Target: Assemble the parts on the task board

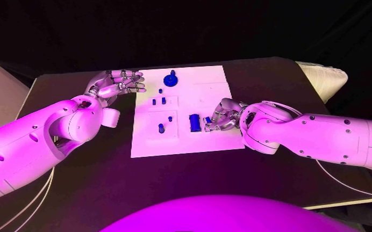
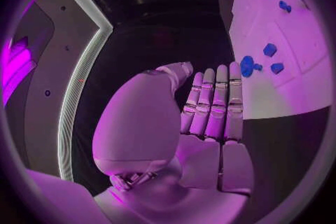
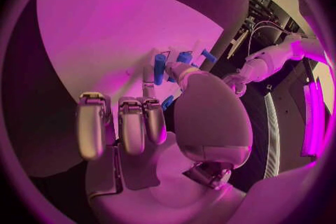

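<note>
Right hand (image 1: 224, 118) is well above the near right part of the task board (image 1: 209, 84), fingers curled in around a small blue part (image 1: 208, 120) just beside the larger blue block (image 1: 194, 123). Looks like a pinch on that part, but contact is hidden under the fingers, so can't tell for sure whether it's held. Right wrist view: fingertips over the board with short blue pegs (image 3: 159, 67) right at them. Step in hand, my read: seating or picking that small part at the near right slot. Next move needs fine alignment over the slot and a straight push down; the risk is a tilted part jamming or nudging the block. Mid board: blue peg (image 1: 161, 128) upright in a recessed square, a pair of small pegs (image 1: 159, 101) farther up. Far end: round blue knob-like part (image 1: 170, 79). Left hand (image 1: 117, 84) hovers off the board's far left edge, fingers apart and loosely bent, holding nothing. Most parts look loose or unplaced, so task is early to midway.
</note>
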### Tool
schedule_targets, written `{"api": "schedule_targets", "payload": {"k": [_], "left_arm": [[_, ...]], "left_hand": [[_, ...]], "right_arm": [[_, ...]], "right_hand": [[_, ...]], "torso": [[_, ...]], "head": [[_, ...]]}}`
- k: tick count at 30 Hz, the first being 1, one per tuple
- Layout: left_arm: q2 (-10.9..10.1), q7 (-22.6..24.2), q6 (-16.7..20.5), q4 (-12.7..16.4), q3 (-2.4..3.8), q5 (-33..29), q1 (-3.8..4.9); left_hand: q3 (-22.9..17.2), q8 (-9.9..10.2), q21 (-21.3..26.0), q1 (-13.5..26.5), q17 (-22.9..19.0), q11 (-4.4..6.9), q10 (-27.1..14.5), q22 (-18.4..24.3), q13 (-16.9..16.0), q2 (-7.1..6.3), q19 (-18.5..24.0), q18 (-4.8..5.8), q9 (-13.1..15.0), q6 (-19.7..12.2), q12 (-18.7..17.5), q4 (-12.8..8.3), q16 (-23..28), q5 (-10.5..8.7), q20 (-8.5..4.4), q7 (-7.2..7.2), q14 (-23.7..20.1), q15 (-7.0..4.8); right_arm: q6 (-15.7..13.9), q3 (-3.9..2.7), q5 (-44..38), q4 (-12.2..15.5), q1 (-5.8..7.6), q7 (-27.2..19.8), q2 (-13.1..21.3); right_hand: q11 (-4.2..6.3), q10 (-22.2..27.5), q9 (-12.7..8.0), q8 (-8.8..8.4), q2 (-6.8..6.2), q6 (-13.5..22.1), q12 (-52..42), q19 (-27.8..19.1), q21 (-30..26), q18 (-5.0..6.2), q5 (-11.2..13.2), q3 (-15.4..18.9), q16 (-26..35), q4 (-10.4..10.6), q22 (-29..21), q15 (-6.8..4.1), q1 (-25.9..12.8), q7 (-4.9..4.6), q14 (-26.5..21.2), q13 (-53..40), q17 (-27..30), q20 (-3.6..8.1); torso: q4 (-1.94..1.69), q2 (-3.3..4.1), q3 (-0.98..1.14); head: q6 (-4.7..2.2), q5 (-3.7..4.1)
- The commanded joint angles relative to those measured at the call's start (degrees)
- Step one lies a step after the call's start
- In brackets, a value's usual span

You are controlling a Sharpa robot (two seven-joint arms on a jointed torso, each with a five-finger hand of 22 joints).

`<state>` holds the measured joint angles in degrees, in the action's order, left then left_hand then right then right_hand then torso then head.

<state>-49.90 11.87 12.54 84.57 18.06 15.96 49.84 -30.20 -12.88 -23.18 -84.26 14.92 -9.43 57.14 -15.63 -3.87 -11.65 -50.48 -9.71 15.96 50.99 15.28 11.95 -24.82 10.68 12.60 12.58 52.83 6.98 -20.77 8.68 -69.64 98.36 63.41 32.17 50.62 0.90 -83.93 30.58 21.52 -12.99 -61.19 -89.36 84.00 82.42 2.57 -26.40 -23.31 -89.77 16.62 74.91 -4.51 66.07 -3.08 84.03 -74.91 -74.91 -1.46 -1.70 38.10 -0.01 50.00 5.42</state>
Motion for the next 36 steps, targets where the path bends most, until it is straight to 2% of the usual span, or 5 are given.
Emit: {"api": "schedule_targets", "payload": {"k": [1,5,14,36], "left_arm": [[0.0,0.3,-0.8,0.1,0.03,-0.2,-0.03],[0.0,0.2,-0.8,0.1,0.03,-0.2,-0.03],[0.0,0.2,-0.8,0.1,0.03,-0.2,-0.03],[-0.1,0.0,-0.8,0.0,0.03,-0.2,-0.03]], "left_hand": [[0.0,-0.4,0.2,-0.1,0.0,-0.01,0.1,0.1,0.0,0.4,-0.5,-0.65,-0.1,0.5,-0.2,0.2,0.3,0.01,0.01,-0.04,0.4,0.01],[0.0,-0.4,0.2,-0.1,0.0,-0.01,0.1,0.1,0.0,0.4,-0.5,-0.65,-0.1,0.5,-0.2,0.2,0.3,0.01,0.01,-0.04,0.4,0.01],[0.0,-0.4,0.3,-0.1,0.1,-0.02,0.0,0.1,0.0,0.41,-0.5,-0.64,-0.1,0.5,-0.2,0.3,0.4,0.01,0.01,-0.03,0.4,0.02],[0.0,-0.4,0.4,0.0,0.1,-0.03,0.0,0.2,0.0,0.42,-0.6,-0.64,-0.1,0.4,-0.2,0.4,0.4,0.01,0.02,-0.02,0.4,0.02]], "right_arm": [[0.7,0.04,-1.0,-0.1,-0.08,0.3,-0.1],[0.5,0.04,-1.0,-0.2,-0.08,0.2,-0.3],[0.3,0.04,-0.8,0.1,-0.08,0.1,-0.6],[0.9,0.04,-1.4,0.2,-0.08,0.1,-0.3]], "right_hand": [[0.22,-5.9,-0.1,-0.04,0.03,0.0,-0.2,4.9,0.1,-1.11,0.2,0.4,-0.2,0.0,12.4,-0.31,-0.8,-0.08,6.0,-14.9,-15.1,0.34],[0.18,-5.9,-0.2,-0.11,0.18,-0.1,-0.3,4.9,0.2,-1.12,0.5,1.0,-0.2,0.0,12.4,-0.26,-2.4,-0.13,6.0,-14.9,-15.1,0.31],[0.14,-5.9,-0.4,-0.23,0.17,-0.1,-0.3,4.9,0.2,-1.12,2.9,2.8,-0.2,0.1,12.5,-0.22,-4.7,-0.15,6.0,-14.9,-15.1,0.25],[0.15,-5.9,-0.4,-0.24,0.34,-0.2,-0.2,4.9,0.1,-1.11,3.1,2.9,-0.2,0.0,12.5,-0.22,-4.8,-0.12,6.0,-14.9,-15.1,0.25]], "torso": [[-0.03,-0.01,-0.02],[-0.05,0.0,-0.01],[-0.04,0.01,-0.02],[0.01,0.04,0.04]], "head": [[0.0,0.0],[0.0,0.06],[0.0,-0.02],[0.0,-0.09]]}}
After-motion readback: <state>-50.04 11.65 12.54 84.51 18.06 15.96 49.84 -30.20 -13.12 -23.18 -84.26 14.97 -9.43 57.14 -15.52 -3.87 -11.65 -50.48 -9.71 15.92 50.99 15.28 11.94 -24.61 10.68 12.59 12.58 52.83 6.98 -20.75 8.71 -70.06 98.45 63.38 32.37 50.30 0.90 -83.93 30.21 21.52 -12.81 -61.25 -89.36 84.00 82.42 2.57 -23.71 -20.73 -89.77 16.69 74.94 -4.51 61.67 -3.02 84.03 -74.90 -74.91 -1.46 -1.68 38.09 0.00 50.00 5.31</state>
